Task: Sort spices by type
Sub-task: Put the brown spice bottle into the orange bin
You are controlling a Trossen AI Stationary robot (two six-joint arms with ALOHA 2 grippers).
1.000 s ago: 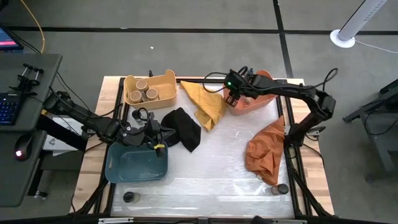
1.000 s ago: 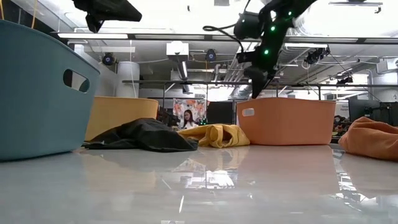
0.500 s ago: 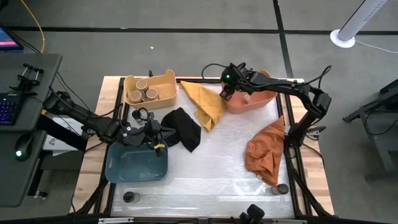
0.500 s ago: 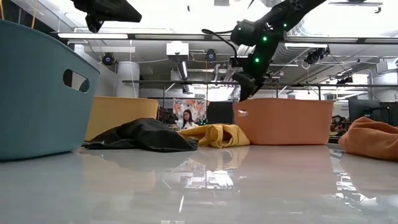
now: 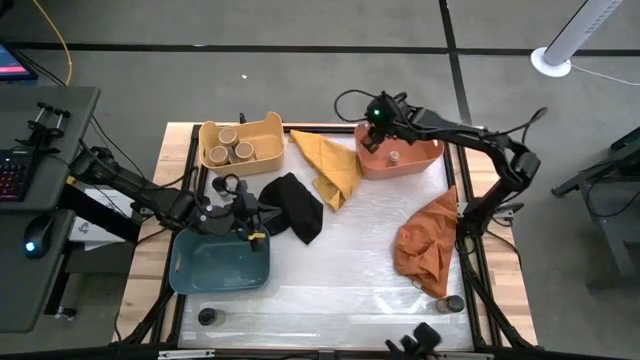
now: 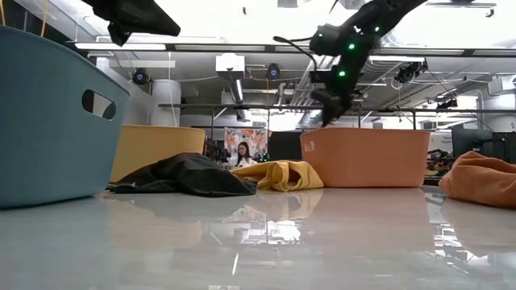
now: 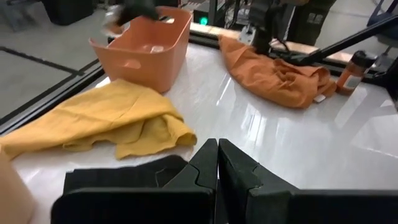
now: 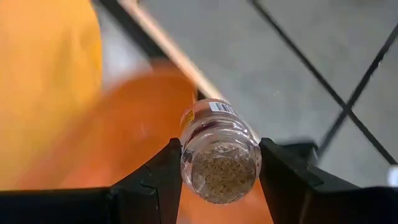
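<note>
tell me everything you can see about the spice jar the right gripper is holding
The spice jar is small, round and clear, glass or plastic by its look, filled with tan-brown ground spice. An orange label with a white barcode patch wraps its far end. It lies clamped between the right gripper's two dark fingers, which press its sides, its nearer end facing the wrist camera. It hangs in the air over the far edge of the orange bin, touching nothing else.
</note>
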